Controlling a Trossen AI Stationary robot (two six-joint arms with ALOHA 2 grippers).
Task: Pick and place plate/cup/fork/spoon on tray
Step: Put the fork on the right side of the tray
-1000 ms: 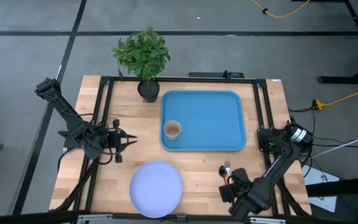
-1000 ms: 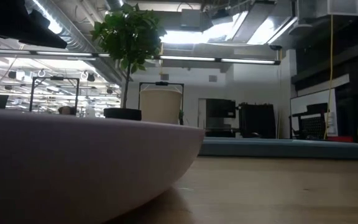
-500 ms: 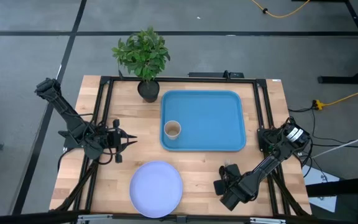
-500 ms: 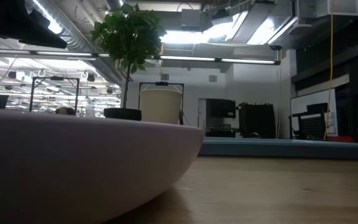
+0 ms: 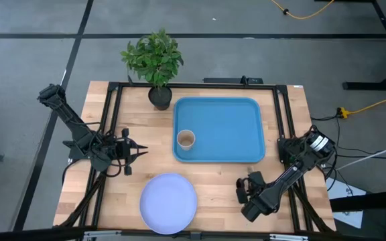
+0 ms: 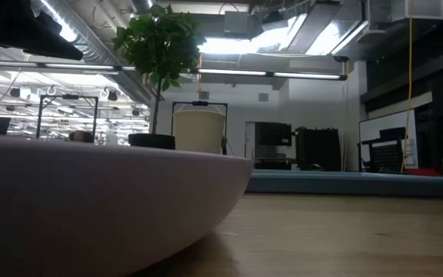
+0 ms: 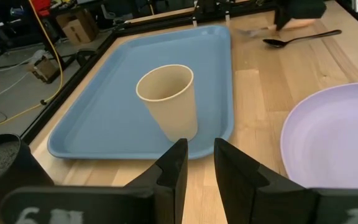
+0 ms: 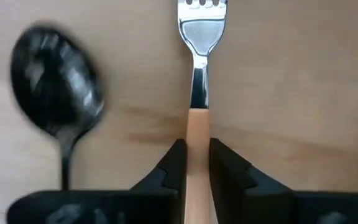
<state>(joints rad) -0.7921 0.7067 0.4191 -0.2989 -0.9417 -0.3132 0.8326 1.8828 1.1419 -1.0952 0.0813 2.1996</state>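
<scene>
The tan cup [image 5: 185, 139] stands upright inside the blue tray [image 5: 226, 114], near its left rim. The lavender plate [image 5: 169, 202] lies flat near the table's near edge. A fork [image 8: 199, 37] with a tan handle and the dark spoon [image 8: 55, 84] lie side by side on the wood, right of the plate. My right gripper [image 5: 246, 189] is over them, shut on the fork. My left gripper [image 5: 138, 151] waits at the table's left, part open and empty, pointing toward the cup [image 7: 168, 99]. My right gripper pinches the fork's tan handle [image 8: 197, 127] between its two fingers [image 8: 176, 163], a little behind the metal neck. The fingers lie along the fork. The fork's head points away from the gripper over the wood; whether it is lifted, I cannot tell.
A potted plant [image 5: 154, 60] stands at the far edge, left of the tray's far left corner. Black frame rails [image 5: 112, 120] run along the table's left, right and far sides. Bare wood lies between the tray [image 7: 117, 112] and the plate [image 7: 334, 137].
My right gripper has moved toward the table's far edge, from beside the plate's right side to over the fork and spoon, now covering them in the high view. The left arm, cup, plate and tray have stayed where they were.
</scene>
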